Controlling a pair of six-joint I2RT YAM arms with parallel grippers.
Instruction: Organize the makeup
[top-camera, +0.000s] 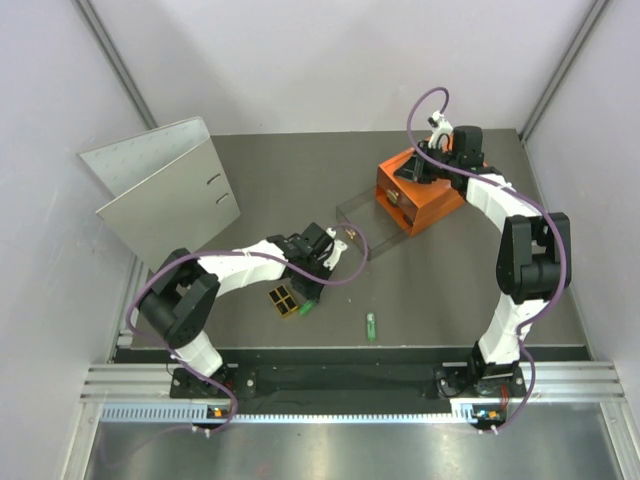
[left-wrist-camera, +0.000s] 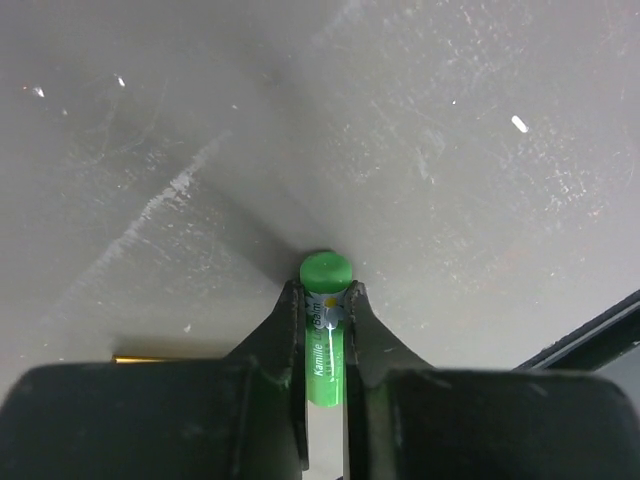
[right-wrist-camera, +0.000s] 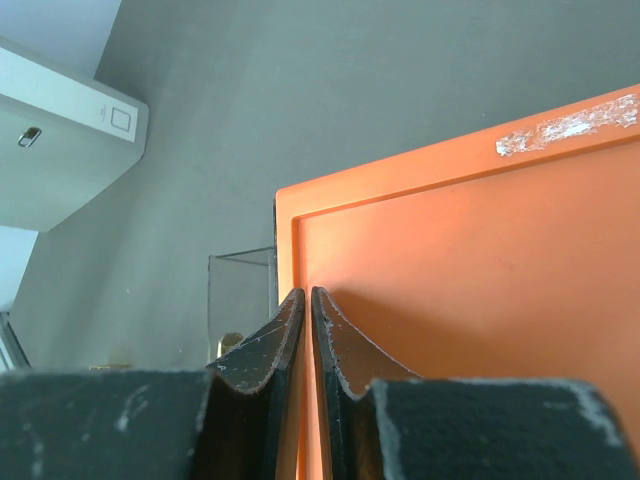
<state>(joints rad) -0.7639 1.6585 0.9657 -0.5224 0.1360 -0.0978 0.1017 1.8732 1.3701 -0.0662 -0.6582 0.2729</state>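
Left pincer (left-wrist-camera: 322, 300) is clenched on a slim green stick (left-wrist-camera: 326, 272), its fingers nipping the printed barrel just behind the round cap. The stick lies in line with the fingers, cap pointing away from the wrist, low over the grey table (left-wrist-camera: 200, 150). Whether it has cleared the surface I can't tell. I judge that lengthwise hold suits sliding it into the clear drawer (top-camera: 352, 228), which stands pulled out of the orange box (top-camera: 420, 190) toward the middle of the table. My right pincer (right-wrist-camera: 308, 300) has its fingers drawn together to a thin slit at the edge of the box top, above the drawer. I see nothing between them, and I read this as bracing the box so it doesn't shift. The overhead view gives me the layout the wrists can't: the black-and-gold palette (top-camera: 284, 299) just beside the left arm's working end, a second green stick (top-camera: 371, 326) lying apart near the front edge, and the grey binder (top-camera: 160, 190) standing open at far left. I can't pick out any tubes. Only the left wrist view proves the grasp; from above the arm hides those fingers. Only the right wrist view shows how nearly closed the right fingers are.
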